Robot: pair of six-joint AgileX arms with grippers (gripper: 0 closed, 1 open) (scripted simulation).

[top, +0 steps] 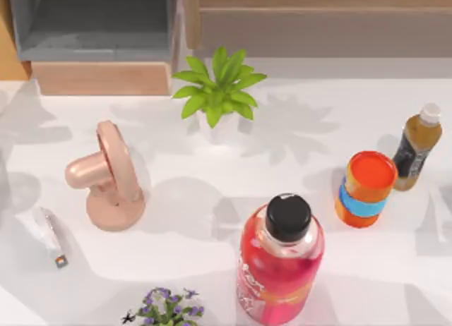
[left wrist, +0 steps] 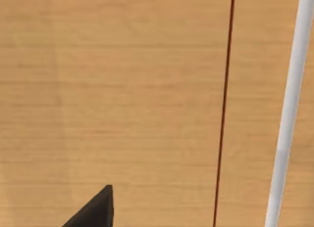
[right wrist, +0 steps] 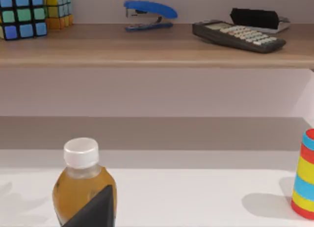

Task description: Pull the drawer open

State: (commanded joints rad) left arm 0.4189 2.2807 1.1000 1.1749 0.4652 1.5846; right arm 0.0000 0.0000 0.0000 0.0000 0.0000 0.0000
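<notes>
The drawer [top: 8, 54] shows as a narrow orange-brown sliver at the table's far left edge, beside the back-left box. In the left wrist view, orange-brown wood [left wrist: 122, 99] lies very close, crossed by a thin dark seam [left wrist: 223, 114] and a white bar [left wrist: 289, 114]. A dark tip of my left gripper [left wrist: 95, 211] pokes in near this wood, away from the bar. A dark tip of my right gripper [right wrist: 93, 211] sits in front of an amber bottle [right wrist: 81, 187], over the table's right side.
A grey box with a pale beige front [top: 99, 77] stands back left, and a long wooden cabinet [top: 318, 22] back right. On the table are a pink fan [top: 109, 178], green plant [top: 219, 86], red bottle [top: 282, 259], orange can [top: 366, 188], amber bottle [top: 417, 146] and flowers [top: 168, 308].
</notes>
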